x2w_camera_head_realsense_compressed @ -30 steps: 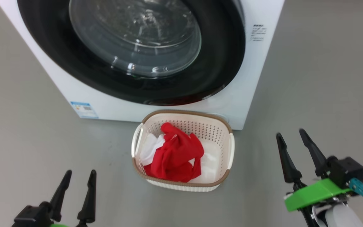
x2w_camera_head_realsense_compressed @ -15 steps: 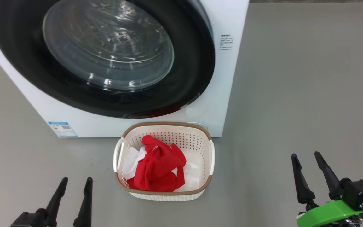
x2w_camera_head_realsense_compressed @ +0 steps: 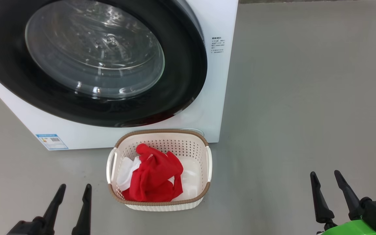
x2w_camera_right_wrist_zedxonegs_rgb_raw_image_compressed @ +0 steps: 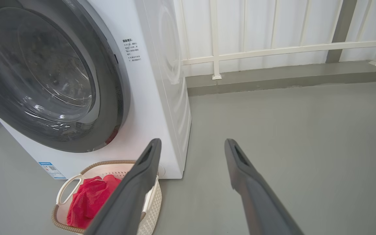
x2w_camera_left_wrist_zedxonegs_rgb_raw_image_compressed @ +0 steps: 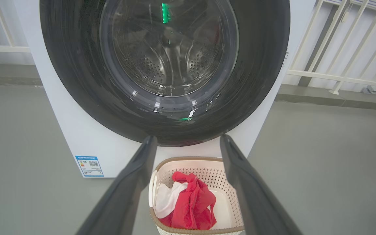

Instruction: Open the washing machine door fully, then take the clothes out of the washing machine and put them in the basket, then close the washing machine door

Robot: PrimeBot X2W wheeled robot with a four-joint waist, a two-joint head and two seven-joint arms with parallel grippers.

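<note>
Camera shifted rightward; left gripper (x2w_camera_head_realsense_compressed: 75, 186), right gripper (x2w_camera_head_realsense_compressed: 324, 173) both spread, empty; clothes (x2w_camera_head_realsense_compressed: 155, 178) in basket (x2w_camera_head_realsense_compressed: 162, 132); washing machine door (x2w_camera_head_realsense_compressed: 181, 81) closed.

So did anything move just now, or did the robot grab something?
Nothing got grabbed or dropped. The robot's head camera swung, so the washing machine and the basket slid left in the head view without really moving. The right gripper sank toward that view's corner. The left gripper stayed low, both with fingers open and empty. The washing machine door stayed shut, the clothes in the basket.
</note>
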